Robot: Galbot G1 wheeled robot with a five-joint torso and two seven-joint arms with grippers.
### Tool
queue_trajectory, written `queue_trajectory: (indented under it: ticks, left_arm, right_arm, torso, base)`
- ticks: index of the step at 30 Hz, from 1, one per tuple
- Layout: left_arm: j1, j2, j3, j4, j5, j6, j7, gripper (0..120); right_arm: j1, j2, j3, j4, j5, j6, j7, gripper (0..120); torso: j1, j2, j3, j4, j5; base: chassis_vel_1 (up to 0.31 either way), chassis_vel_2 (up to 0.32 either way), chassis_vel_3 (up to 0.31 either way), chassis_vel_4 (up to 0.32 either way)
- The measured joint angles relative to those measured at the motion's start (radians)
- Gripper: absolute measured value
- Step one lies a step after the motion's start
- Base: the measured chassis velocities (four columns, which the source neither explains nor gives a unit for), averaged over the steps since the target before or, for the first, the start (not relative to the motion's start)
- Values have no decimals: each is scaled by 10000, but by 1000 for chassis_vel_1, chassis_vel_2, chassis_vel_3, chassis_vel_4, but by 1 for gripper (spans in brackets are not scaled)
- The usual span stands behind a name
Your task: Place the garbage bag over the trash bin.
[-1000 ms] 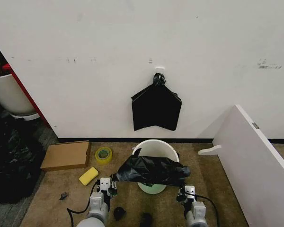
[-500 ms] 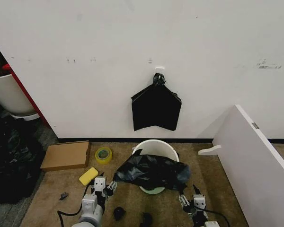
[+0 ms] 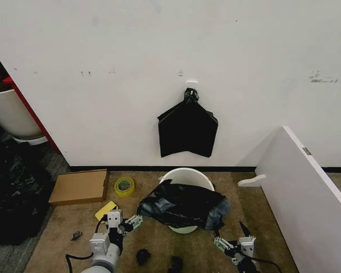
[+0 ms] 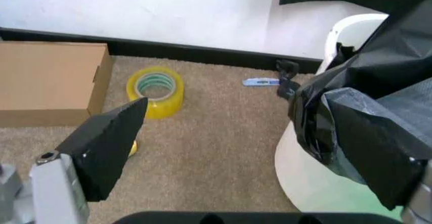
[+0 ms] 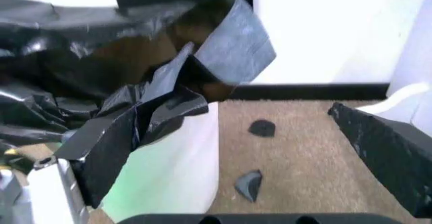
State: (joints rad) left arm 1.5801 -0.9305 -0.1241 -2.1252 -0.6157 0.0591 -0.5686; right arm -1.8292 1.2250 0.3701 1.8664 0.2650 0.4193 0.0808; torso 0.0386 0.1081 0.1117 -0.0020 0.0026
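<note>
- The garbage bag (image 3: 183, 206) lies crumpled across the trash bin's (image 3: 187, 177) near rim, far rim bare.
- Left gripper (image 3: 124, 220) and right gripper (image 3: 233, 244), both released, flank the bin.
- Judged step: regrasp; next, stretch the bag's mouth around the whole rim.

Right gripper (image 5: 229, 158) stood open, one finger against the garbage bag (image 5: 88, 82), the other out over carpet (image 5: 297, 148). Bag draped crumpled over the trash bin (image 5: 179, 173). Two dark scraps (image 5: 256, 155) lay on the carpet.
</note>
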Motion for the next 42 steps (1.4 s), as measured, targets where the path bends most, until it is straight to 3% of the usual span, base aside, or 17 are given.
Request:
queue_trajectory:
  ticks: [4,13,28,37,42]
  left_arm:
    - [57,64,-98,122,-109,-25,0,100]
    - [25,177,-630,819,-283,-366,86,100]
    - [-90,-118,-201,454,320,-431,184,100]
    - [364,97,-238,241,809,-862,1355,100]
    - [630,477,-365,52,124,-989,2519,100]
  right_arm:
    - [-4,-37,154,-287,194,450,-255,100]
    - [74,-31,238,-522,442,466,-106,100]
    - [6,14,314,389,360,855,-712,100]
    - [-71,-361,311,1529,223,125,-1263,100]
    - [280,-473,173,1702,177,-426,-1303,100]
  torso:
    - [0,0,0,0,0]
    - [2,0,0,1,0]
    - [1,0,0,0,0]
    - [1,0,0,0,-1]
    - [1,0,0,2,0]
  base:
    - [0,0,0,0]
    - [0,0,0,0]
    - [0,0,0,0]
    - [0,0,0,0]
    - [0,0,0,0]
